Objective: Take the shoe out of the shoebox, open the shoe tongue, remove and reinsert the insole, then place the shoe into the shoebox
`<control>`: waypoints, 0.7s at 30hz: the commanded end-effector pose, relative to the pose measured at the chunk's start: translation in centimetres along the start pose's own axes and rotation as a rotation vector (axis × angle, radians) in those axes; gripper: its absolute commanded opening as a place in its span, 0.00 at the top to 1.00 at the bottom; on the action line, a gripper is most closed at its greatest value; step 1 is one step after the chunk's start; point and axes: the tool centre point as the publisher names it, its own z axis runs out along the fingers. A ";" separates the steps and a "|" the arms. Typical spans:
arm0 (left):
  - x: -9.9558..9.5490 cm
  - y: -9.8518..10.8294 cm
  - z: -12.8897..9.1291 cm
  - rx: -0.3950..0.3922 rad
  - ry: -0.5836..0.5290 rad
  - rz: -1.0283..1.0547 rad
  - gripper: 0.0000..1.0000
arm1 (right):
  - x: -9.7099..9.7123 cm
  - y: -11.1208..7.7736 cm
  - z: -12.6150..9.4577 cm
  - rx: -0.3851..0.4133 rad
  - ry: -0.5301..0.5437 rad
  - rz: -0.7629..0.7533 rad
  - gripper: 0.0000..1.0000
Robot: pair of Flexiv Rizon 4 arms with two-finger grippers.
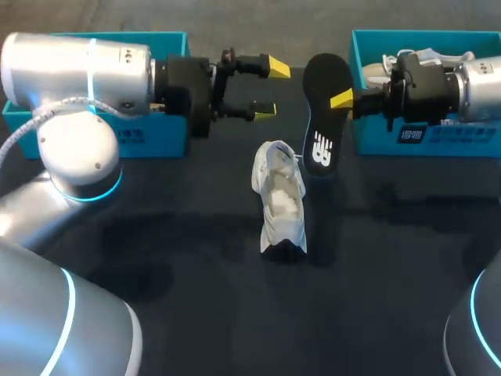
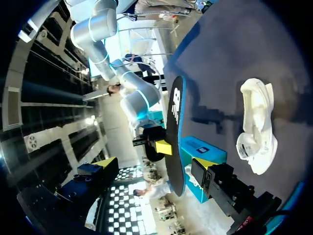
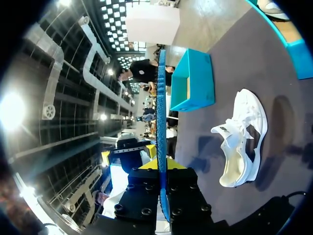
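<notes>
A white shoe (image 1: 279, 196) lies on the black table (image 1: 196, 313) near its middle, opening upward; it also shows in both wrist views (image 2: 257, 129) (image 3: 242, 139). The black insole (image 1: 324, 110) is held roughly level in the air behind the shoe, with my right gripper (image 1: 343, 99) shut on its right edge. In the right wrist view the insole (image 3: 161, 112) shows edge-on between the shut fingers of that gripper (image 3: 161, 169). My left gripper (image 1: 270, 88) is open, just left of the insole and apart from it. From the left wrist the insole (image 2: 175, 132) is ahead of the open gripper (image 2: 155, 164).
A teal shoebox (image 1: 133, 133) stands at the back left behind my left arm. A second teal shoebox (image 1: 423, 141) at the back right holds another white shoe (image 1: 427, 56). The table in front of the shoe is bare.
</notes>
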 end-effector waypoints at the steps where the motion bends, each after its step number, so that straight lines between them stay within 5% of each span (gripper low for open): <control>1: 0.3 -0.4 0.1 -0.008 -0.141 0.003 0.00 | 0.1 -0.1 0.0 0.000 -0.004 0.003 1.00; 21: 1.6 -1.3 1.1 0.010 -0.160 -0.029 0.00 | 0.3 0.0 0.5 0.018 -0.003 0.015 1.00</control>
